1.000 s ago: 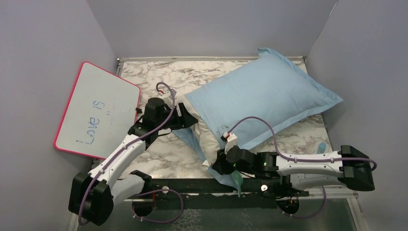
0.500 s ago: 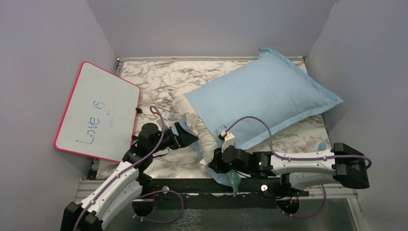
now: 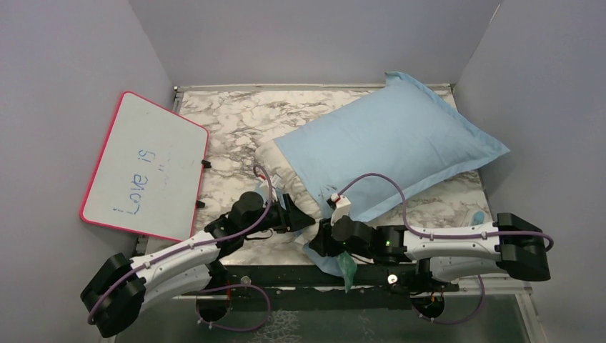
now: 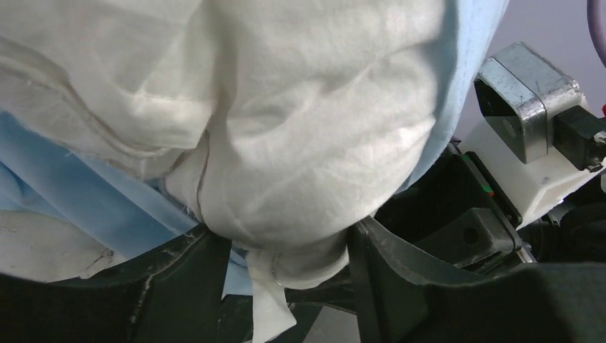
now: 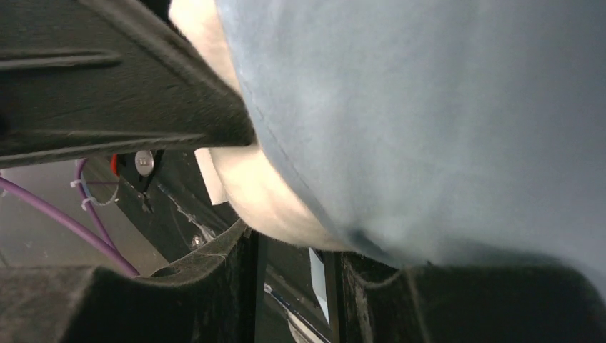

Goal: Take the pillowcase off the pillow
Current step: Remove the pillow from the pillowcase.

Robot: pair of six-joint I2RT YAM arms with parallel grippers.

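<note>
The left hand [image 3: 299, 216] is closed partway about the bare corner of the pillow [image 4: 300, 128]. Cream fabric presses against both fingers [image 4: 400, 271], but how firm the hold is cannot be told. The right hand [image 3: 323, 241], just beside it, is part-open at the bare end of the pillow, and its wrist view shows pillow just beyond the fingertips and the gap empty. Most of the pillow sits inside the pillowcase, beyond both hands on the tabletop [image 3: 229, 121]. Assessed risks:

- If the right hand pinches pillow along with the blue cloth, drawing the hands apart would drag everything and strip nothing.
- The left hold is on a soft corner only and may slip under load.
- The hands are nearly touching, so a careless move could knock them together.
- Slack pillowcase hangs below the right hand over the tabletop's near edge and could snag.
</note>
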